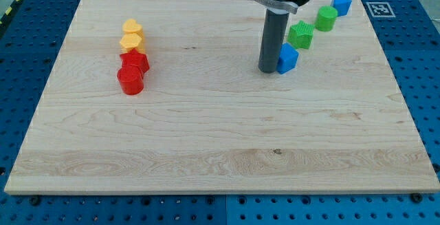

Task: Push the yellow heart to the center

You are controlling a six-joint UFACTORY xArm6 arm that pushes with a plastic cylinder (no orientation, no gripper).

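Two yellow blocks stand at the view's left of the wooden board (220, 135). The upper yellow block (131, 27) looks like the heart; the lower yellow block (131, 43) looks hexagonal. Just below them are a red block (135, 62) and a red cylinder (130, 80), all in one close column. My tip (270, 69) is at the upper right of the middle, touching or almost touching the left side of a blue block (288, 58). The tip is far to the right of the yellow blocks.
A diagonal row runs to the view's top right: a green star-like block (300, 34), a green cylinder (326, 18) and a blue block (341, 3) near the board's top right corner. The blue perforated table surrounds the board.
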